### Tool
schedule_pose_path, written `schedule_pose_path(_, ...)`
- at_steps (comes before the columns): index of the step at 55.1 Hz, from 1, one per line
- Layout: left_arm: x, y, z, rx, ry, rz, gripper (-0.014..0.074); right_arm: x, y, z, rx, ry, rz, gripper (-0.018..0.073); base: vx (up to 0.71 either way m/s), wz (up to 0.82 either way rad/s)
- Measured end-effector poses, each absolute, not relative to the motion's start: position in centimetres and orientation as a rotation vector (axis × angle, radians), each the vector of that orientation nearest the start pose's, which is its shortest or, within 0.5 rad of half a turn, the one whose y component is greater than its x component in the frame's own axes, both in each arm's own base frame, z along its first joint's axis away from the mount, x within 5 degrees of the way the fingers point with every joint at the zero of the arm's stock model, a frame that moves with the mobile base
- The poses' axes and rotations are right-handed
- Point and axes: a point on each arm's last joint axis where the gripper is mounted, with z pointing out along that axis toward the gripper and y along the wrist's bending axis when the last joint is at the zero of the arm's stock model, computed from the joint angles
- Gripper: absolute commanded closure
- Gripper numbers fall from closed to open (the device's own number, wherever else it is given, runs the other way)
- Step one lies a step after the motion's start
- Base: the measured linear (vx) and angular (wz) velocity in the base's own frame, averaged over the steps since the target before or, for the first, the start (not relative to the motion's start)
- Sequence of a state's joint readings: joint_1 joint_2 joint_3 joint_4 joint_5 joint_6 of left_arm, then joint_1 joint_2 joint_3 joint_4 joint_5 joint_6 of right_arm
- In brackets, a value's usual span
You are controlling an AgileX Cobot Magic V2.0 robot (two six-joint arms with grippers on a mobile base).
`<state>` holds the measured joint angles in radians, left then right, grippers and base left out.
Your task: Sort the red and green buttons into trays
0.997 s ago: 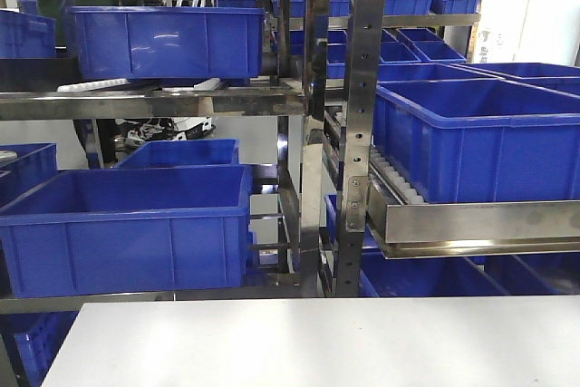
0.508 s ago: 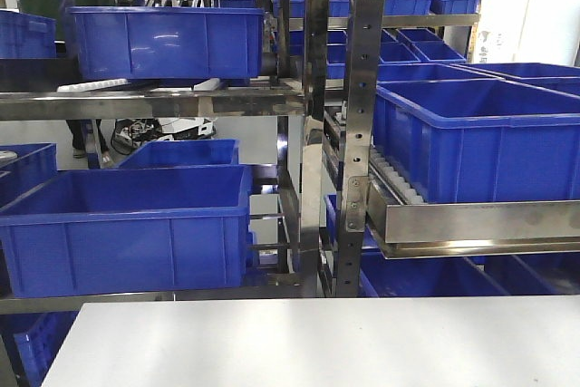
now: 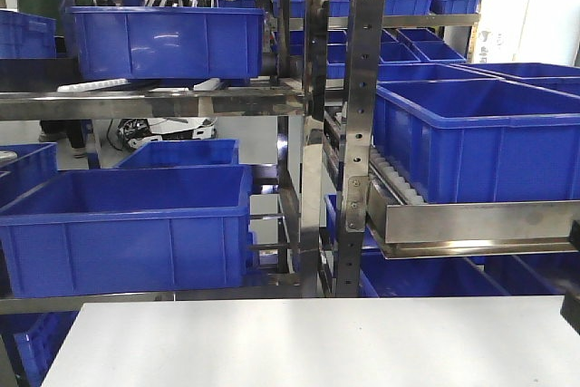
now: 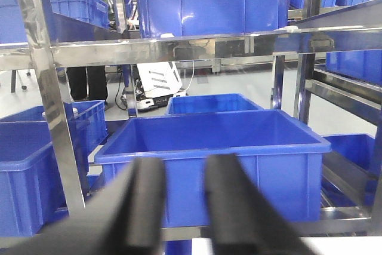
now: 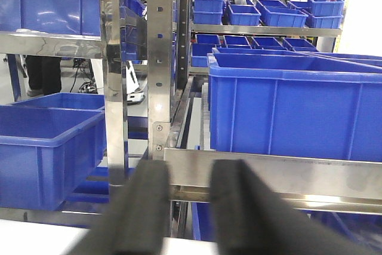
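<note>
No red or green button and no tray shows in any view. In the left wrist view my left gripper (image 4: 186, 166) is open, its two black fingers (image 4: 148, 201) apart with nothing between them, pointing at a deep blue crate (image 4: 215, 147). In the right wrist view my right gripper (image 5: 191, 171) is also open and empty, its fingers (image 5: 234, 207) facing a steel shelf rail (image 5: 274, 174). A dark piece of an arm (image 3: 573, 301) shows at the right edge of the front view.
A white tabletop (image 3: 308, 342) fills the front. Behind it stands a steel rack with upright posts (image 3: 366, 115) and shelves carrying several deep blue crates (image 3: 127, 224) (image 3: 480, 138). Someone stands behind the rack (image 4: 83, 40).
A dark arm part has come into the front view at the right edge. The person behind the rack has moved off to the left.
</note>
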<state>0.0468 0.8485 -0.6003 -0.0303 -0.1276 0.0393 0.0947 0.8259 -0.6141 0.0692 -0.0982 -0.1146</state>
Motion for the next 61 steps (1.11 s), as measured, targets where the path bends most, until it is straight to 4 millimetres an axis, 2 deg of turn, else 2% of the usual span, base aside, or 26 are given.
schedule_pose_path(4,18.4,0.9,33.9,-0.033,1.603,0.047,0.0080,17.9,1.6,34.5,-0.105,1.587,0.033,-0.0066,0.00,0.00)
schedule_pose_path(9,18.4,0.9,33.9,-0.033,1.603,0.047,0.0057,18.0,1.6,34.9,-0.100,1.547,0.031,-0.0141,0.00,0.00)
schedule_pose_path(17,18.4,0.9,33.9,-0.033,1.603,0.047,0.0062,18.2,1.6,35.5,-0.075,1.470,0.042,-0.0139,0.00,0.00)
schedule_pose_path(22,18.4,0.9,33.9,-0.033,1.603,0.047,0.0062,18.9,1.6,34.5,-0.074,1.464,0.039,-0.0112,0.00,0.00)
schedule_pose_path(27,18.4,0.9,33.9,-0.033,1.604,0.047,0.0062,19.9,1.8,30.7,-0.085,1.558,0.039,-0.0078,0.00,0.00)
schedule_pose_path(30,18.4,0.9,33.8,-0.033,1.610,0.046,0.0062,20.2,1.8,26.6,-0.084,1.661,0.053,-0.0059,0.00,0.00)
schedule_pose_path(35,18.4,0.9,33.7,-0.033,1.625,0.046,0.0062,19.4,1.9,21.1,-0.094,1.779,0.067,-0.0032,0.00,0.00)
schedule_pose_path(39,18.4,0.9,33.6,-0.033,1.633,0.045,0.0062,18.8,1.9,17.9,-0.104,1.825,0.068,-0.0023,0.00,0.00)
schedule_pose_path(47,18.4,0.9,33.6,-0.033,1.639,0.045,0.0062,19.0,1.9,14.1,-0.075,1.861,0.083,-0.0023,0.00,0.00)
schedule_pose_path(53,18.4,0.9,33.6,-0.033,1.639,0.045,0.0062,19.4,1.9,11.1,-0.048,1.984,0.105,-0.0023,0.00,0.00)
schedule_pose_path(61,18.4,0.9,33.5,-0.033,1.641,0.045,0.0062,20.3,2.0,8.8,-0.055,2.072,0.097,-0.0023,0.00,0.00)
